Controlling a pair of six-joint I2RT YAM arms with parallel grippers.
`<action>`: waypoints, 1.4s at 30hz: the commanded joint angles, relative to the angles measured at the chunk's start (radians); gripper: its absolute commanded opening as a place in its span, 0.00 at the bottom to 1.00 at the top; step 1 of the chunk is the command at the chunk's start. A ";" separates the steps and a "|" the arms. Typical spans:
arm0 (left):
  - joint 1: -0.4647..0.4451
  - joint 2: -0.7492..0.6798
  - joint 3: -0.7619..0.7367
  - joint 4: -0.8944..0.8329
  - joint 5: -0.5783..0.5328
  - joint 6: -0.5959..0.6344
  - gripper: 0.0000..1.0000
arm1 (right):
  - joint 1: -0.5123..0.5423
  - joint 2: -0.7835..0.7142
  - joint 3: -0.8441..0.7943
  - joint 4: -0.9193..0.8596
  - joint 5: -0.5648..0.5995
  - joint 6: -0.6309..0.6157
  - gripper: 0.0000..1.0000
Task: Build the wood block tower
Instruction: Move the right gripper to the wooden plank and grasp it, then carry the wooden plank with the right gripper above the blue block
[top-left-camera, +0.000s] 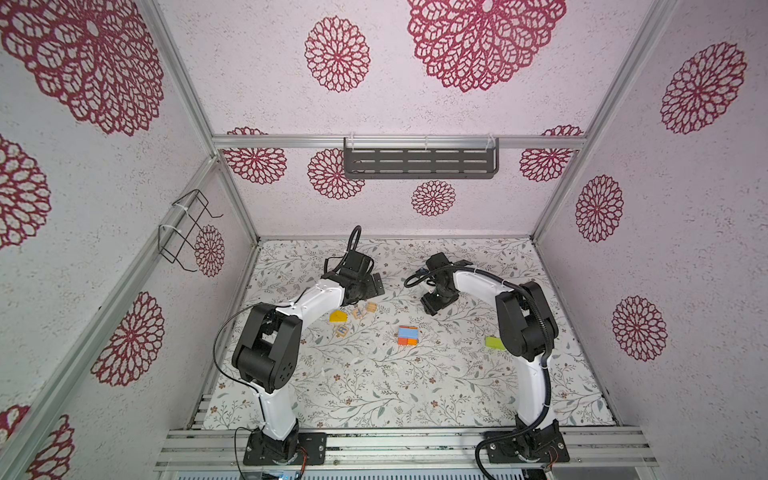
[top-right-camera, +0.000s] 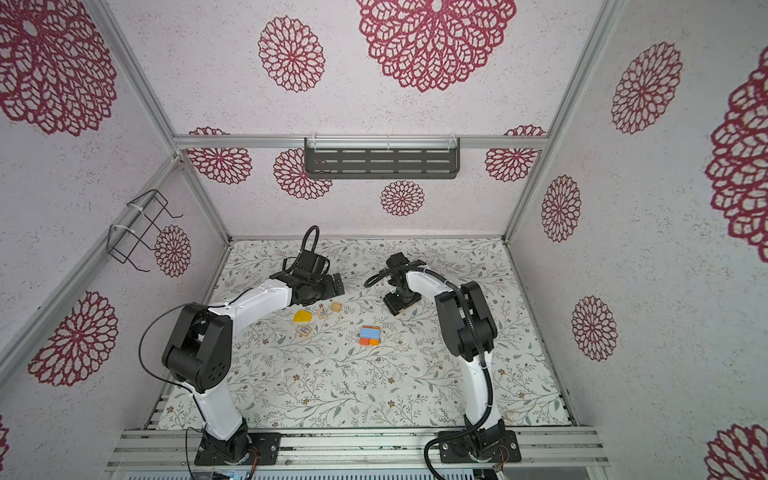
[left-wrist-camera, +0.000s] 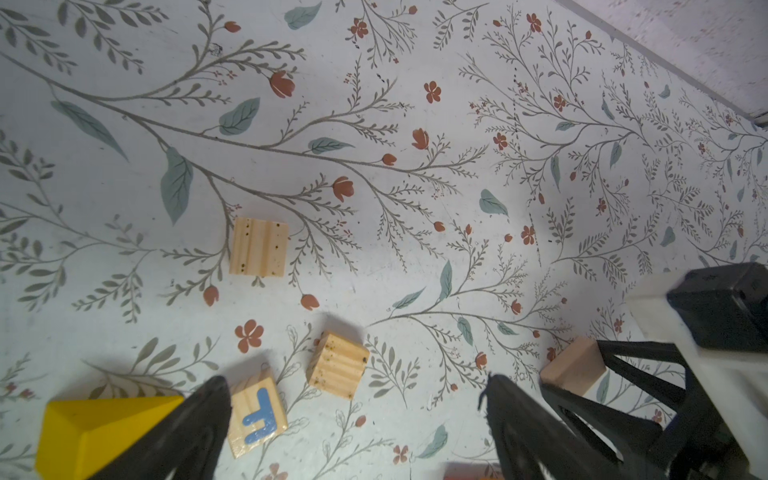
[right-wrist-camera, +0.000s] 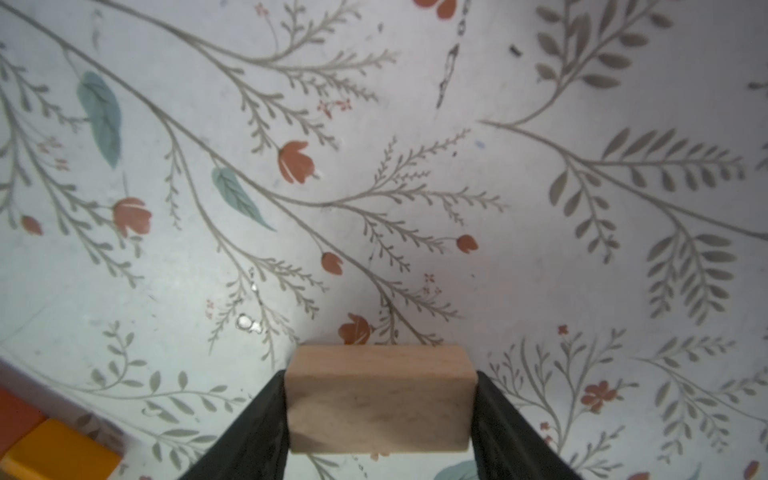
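R gripper (right-wrist-camera: 380, 388) clamped on tan block (right-wrist-camera: 380, 415), L gripper (left-wrist-camera: 353, 384) apart; tower (top-left-camera: 407, 335) sits mid-frame in both top views, so best carry block level, square w/ top layer, lower gently.

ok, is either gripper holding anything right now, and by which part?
Right gripper clamps a tan block across its two short ends, one finger on each. Left gripper is open, holding nothing.
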 joint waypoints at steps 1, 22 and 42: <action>0.006 -0.036 -0.017 0.018 -0.003 -0.011 0.99 | -0.002 -0.010 0.022 -0.042 0.018 0.027 0.59; -0.044 -0.362 -0.265 -0.040 0.005 -0.060 0.97 | 0.089 -0.299 -0.114 -0.099 0.121 0.579 0.51; -0.078 -0.727 -0.630 -0.053 -0.001 -0.106 0.97 | 0.326 -0.407 -0.212 -0.022 0.163 0.953 0.49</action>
